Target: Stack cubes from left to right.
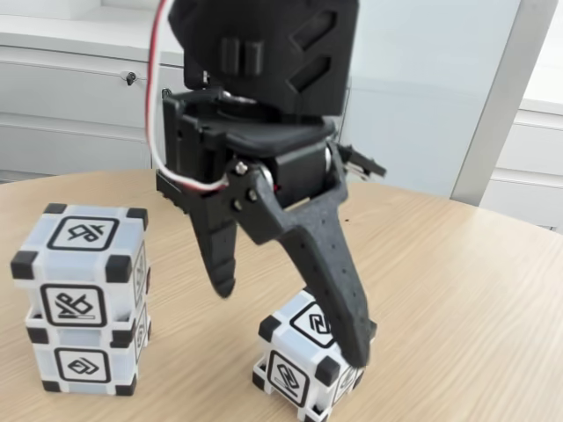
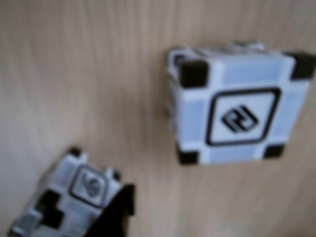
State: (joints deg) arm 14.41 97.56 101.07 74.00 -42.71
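Jaws (image 1: 290, 325) spread over lone cube (image 1: 303, 365), two-cube stack (image 1: 84, 299) (left)

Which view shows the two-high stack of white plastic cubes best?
The fixed view: the two-high stack of white plastic cubes stands whole, both cubes sharp. The wrist view shows it blurred at the lower left corner, partly cut off.

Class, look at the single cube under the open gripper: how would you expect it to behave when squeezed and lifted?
The single cube looks like rigid plastic, so it probably won't deform. Its flat faces suggest it won't roll. Smooth sides might slip between the gripper fingers if squeezed off-centre.
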